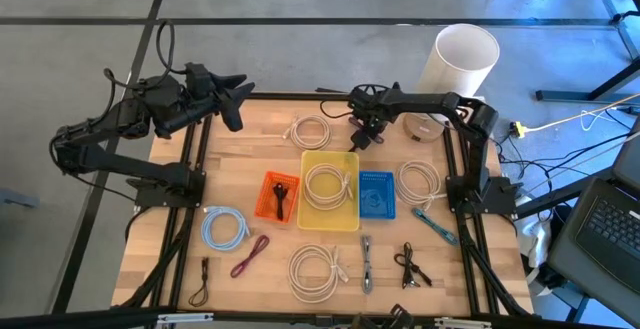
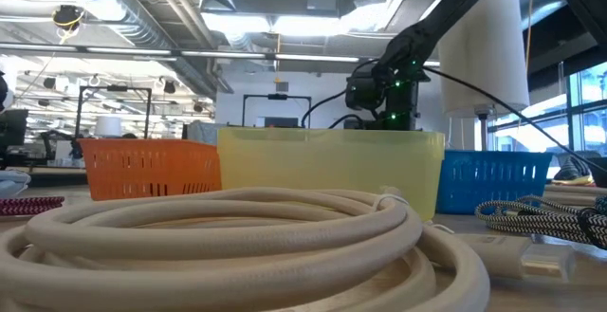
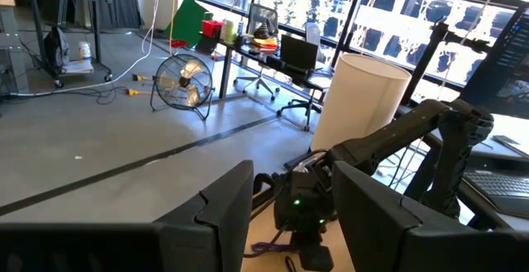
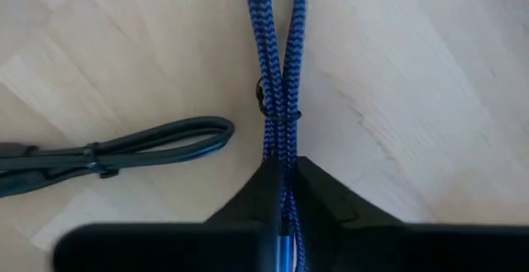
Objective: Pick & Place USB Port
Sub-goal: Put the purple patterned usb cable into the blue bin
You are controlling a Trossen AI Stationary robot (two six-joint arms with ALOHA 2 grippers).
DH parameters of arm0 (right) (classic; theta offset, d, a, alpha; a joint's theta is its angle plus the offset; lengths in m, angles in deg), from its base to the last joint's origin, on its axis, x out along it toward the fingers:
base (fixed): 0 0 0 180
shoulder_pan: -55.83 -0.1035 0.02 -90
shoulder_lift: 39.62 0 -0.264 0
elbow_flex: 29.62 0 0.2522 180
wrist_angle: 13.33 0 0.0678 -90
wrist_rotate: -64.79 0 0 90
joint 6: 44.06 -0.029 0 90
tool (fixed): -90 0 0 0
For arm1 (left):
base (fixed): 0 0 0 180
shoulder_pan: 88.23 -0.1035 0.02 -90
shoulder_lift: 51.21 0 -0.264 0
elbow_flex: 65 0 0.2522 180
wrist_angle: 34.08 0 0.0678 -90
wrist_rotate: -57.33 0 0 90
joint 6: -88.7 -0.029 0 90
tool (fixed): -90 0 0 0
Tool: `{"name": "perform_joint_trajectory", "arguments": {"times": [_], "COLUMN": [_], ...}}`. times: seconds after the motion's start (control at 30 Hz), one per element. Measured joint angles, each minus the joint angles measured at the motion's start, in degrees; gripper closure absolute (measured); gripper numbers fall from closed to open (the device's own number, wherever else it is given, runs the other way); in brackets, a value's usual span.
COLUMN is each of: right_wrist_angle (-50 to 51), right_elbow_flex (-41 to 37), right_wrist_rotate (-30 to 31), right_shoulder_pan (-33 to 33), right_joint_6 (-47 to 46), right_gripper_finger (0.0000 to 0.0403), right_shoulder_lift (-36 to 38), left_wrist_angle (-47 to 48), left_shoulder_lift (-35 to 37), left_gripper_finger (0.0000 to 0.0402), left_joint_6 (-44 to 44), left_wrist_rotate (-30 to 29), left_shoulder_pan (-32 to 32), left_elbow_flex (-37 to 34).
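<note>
A blue braided cable [image 4: 279,57], folded into a narrow bundle and bound by a thin black tie [image 4: 277,113], lies on the wooden table near its far edge. My right gripper [image 4: 281,191] [image 1: 362,137] stands over the cable, pointing down, shut on it. In the low view only the right arm [image 2: 384,89] shows, behind the yellow bin. A thin black cable [image 4: 124,152] lies on the wood beside the blue one. My left gripper [image 1: 238,94] [image 3: 293,222] waits raised over the table's far left corner, level and open. My right gripper pinches the blue cable's folded strands [image 4: 281,160] between its two fingers, close beside the black tie. The fingers come from above, pointing down, one on either side of the bundle. The rest of the cable lies straight on the table.
A yellow bin [image 1: 330,209] with a white coil, an orange bin [image 1: 268,201] and a blue bin [image 1: 376,194] stand mid-table. White cable coils [image 1: 312,131] [image 1: 420,179] [image 1: 318,269], a light blue coil [image 1: 224,229] and small cables lie around. A white cylinder [image 1: 462,59] stands beyond the far right corner.
</note>
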Motion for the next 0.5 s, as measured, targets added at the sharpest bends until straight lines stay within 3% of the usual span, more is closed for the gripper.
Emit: {"name": "perform_joint_trajectory", "arguments": {"times": [0.3, 0.5], "right_wrist_angle": [2.2, 6.1], "right_elbow_flex": [0.0, 0.0], "right_wrist_rotate": [-0.1, 2.3], "right_shoulder_pan": [0.0, -1.1], "right_joint_6": [0.1, -0.7], "right_gripper_finger": [0.0397, 0.0400], "right_shoulder_lift": [1.4, 8.7], "left_wrist_angle": [0.0, 0.0], "left_shoulder_lift": [0.0, 0.0], "left_gripper_finger": [0.0243, 0.0243], "left_joint_6": [0.0, 0.0], "left_wrist_rotate": [0.0, 0.0], "left_shoulder_pan": [0.0, 0.0], "left_elbow_flex": [0.0, 0.0]}}
